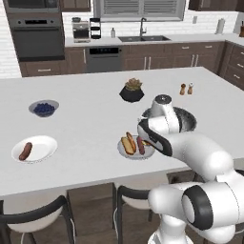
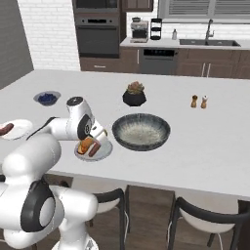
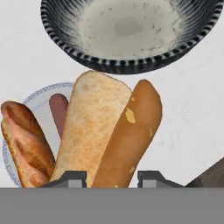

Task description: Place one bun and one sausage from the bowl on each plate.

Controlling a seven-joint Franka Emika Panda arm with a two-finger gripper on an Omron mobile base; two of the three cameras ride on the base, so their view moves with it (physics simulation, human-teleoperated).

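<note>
The long white kitchen island counter [image 1: 95, 119] carries everything the task concerns. Largest on it is the wide, shallow dark grey bowl with a speckled rim [image 2: 141, 131]; its pale inside looks bare in the hand view, so by my reading nothing is left to fetch from it.

Just beside the bowl, toward the counter's near edge, sits the round white plate nearest the arm [image 2: 93, 151]. On it lie a toasted split hot-dog bun [image 3: 22, 140] and a reddish-brown sausage [image 3: 58, 111].

Well apart, toward the far left of the counter, the second round white plate [image 1: 34, 148] holds one dark red sausage [image 1: 25, 151] and no bun, so that plate is half served.

The robot's dark two-finger gripper [image 3: 111, 178] hangs over the near plate, its fingers standing apart on either side of a second golden-brown split bun [image 3: 109, 135]. The bun sits between them and looks gripped, though the contact itself is hidden at the bottom edge.

As I judge it, one plate is complete; what remains is carrying this held bun across to the far plate and setting it beside the lone sausage.
</note>
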